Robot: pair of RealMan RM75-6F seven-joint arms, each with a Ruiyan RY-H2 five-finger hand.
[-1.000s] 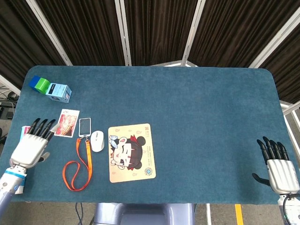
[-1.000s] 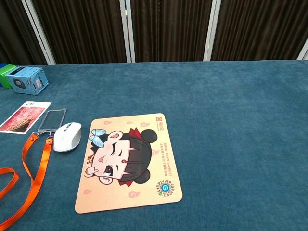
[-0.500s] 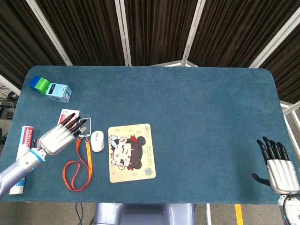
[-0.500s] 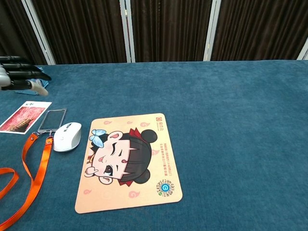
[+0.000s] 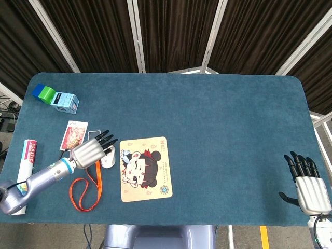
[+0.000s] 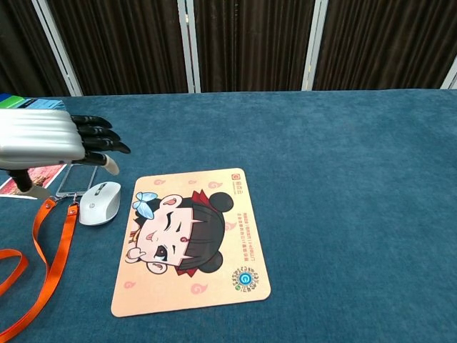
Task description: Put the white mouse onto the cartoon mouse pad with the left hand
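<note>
The white mouse [image 6: 99,203] lies on the blue table just left of the cartoon mouse pad [image 6: 191,240], which shows a girl's face. In the head view the mouse [image 5: 109,158] is partly covered by my left hand [image 5: 92,150]. That hand [image 6: 53,141] hovers above and slightly left of the mouse, fingers stretched out and apart, holding nothing. The mouse pad [image 5: 144,168] lies flat near the table's front edge. My right hand [image 5: 308,184] rests open at the front right corner, far from both.
An orange lanyard [image 6: 43,250] with a clear badge holder [image 6: 77,179] lies left of the mouse. A red card [image 5: 72,136], a blue box [image 5: 66,101], a green and blue block [image 5: 43,93] and a tube [image 5: 24,168] occupy the left side.
My left hand has swept rightward from the table's left edge to above the mouse, covering the badge holder. The mouse, the pad and my right hand have stayed put.
</note>
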